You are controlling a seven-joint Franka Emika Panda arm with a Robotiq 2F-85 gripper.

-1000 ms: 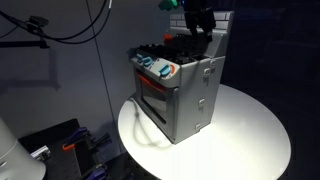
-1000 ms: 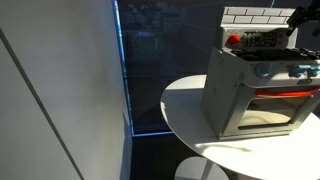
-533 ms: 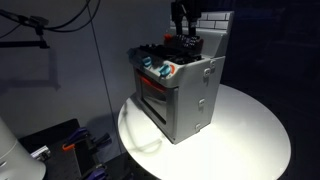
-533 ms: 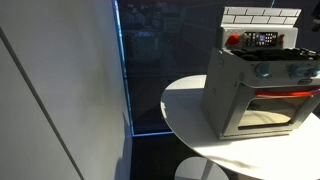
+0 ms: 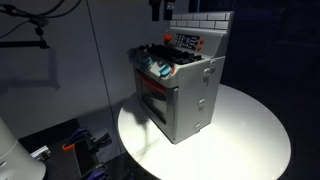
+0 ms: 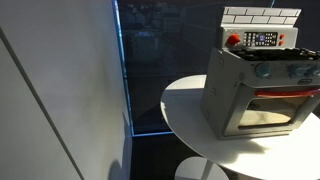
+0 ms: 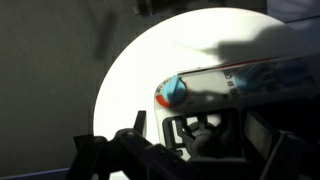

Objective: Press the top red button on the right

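Note:
A grey toy oven (image 5: 185,95) stands on a round white table (image 5: 250,130); it also shows in an exterior view (image 6: 260,95). Its white brick-pattern back panel carries a red button (image 5: 167,38), seen in both exterior views (image 6: 234,40). Only a dark piece of my arm (image 5: 157,8) shows at the top edge above the oven. In the wrist view my gripper (image 7: 205,152) hangs well above the stove top, its dark fingers spread apart and empty, over a black burner grate (image 7: 200,135). A blue and red knob (image 7: 172,91) lies below. The red button is out of the wrist view.
A red-handled oven door (image 6: 275,105) faces the table's front. Blue knobs (image 5: 155,66) line the oven's front strip. A dark curtain and cables hang behind (image 5: 60,30). A glass wall (image 6: 160,70) stands beside the table. Equipment lies on the floor (image 5: 60,145).
My gripper has risen from just above the oven's back panel and moved up to the top edge of one exterior view. The panel with its red button is now uncovered.

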